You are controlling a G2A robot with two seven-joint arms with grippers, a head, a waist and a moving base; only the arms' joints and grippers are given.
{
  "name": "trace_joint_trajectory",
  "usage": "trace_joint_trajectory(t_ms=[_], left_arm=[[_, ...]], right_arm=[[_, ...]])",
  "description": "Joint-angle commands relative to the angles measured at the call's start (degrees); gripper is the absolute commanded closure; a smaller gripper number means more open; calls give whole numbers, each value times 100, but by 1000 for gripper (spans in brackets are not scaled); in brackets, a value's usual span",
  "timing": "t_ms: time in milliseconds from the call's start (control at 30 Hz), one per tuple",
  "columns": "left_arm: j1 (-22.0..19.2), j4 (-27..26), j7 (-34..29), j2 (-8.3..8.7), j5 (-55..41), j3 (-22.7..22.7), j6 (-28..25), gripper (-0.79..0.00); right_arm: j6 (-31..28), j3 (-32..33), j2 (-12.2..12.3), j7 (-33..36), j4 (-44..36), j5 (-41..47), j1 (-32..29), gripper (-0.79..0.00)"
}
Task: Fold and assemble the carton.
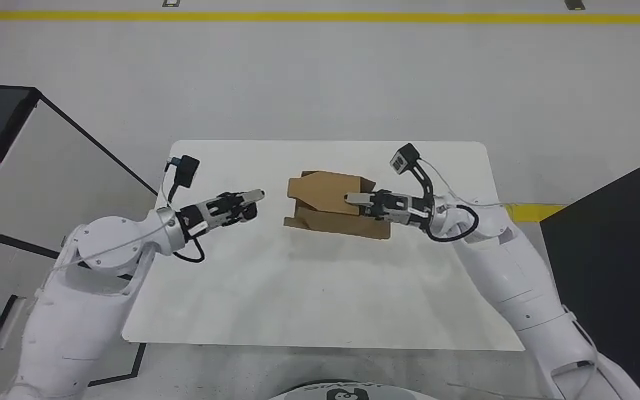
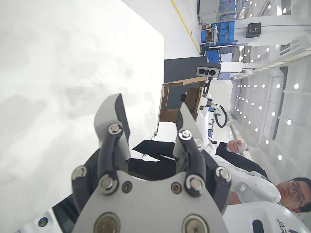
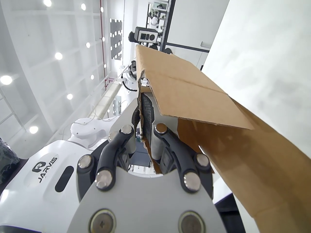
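Observation:
A brown cardboard carton point(image 1: 335, 203) is held up, partly opened, over the middle of the white table point(image 1: 300, 300), its flaps spread. My right gripper point(image 1: 352, 198) comes in from the right and is shut on one of the carton's flaps point(image 3: 143, 112), the cardboard pinched between its pads. My left gripper point(image 1: 255, 196) hovers to the left of the carton, a short gap away, open with nothing between its fingers point(image 2: 121, 115). In the left wrist view the carton point(image 2: 170, 105) shows its open end beyond the fingertips.
A light grey panel with a black frame point(image 1: 30, 130) stands off the table's left side and a dark panel point(image 1: 600, 250) off the right. A yellow floor line point(image 1: 320, 16) runs behind the table. Bare tabletop lies in front of the carton.

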Motion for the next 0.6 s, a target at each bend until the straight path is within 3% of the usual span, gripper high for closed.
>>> trace_joint_trajectory(t_ms=[0, 200, 433, 567], left_arm=[[32, 30, 202, 2, 86, -66, 298, 0], [34, 41, 266, 2, 117, -78, 384, 0], [249, -475, 408, 42, 1363, 31, -1044, 0], [345, -682, 666, 55, 2080, 47, -1247, 0]], right_arm=[[28, 31, 6, -88, -14, -79, -1, 0], [28, 31, 6, -88, -14, -79, -1, 0], [158, 9, 6, -169, -118, -128, -60, 0], [272, -8, 3, -95, -88, -72, -28, 0]])
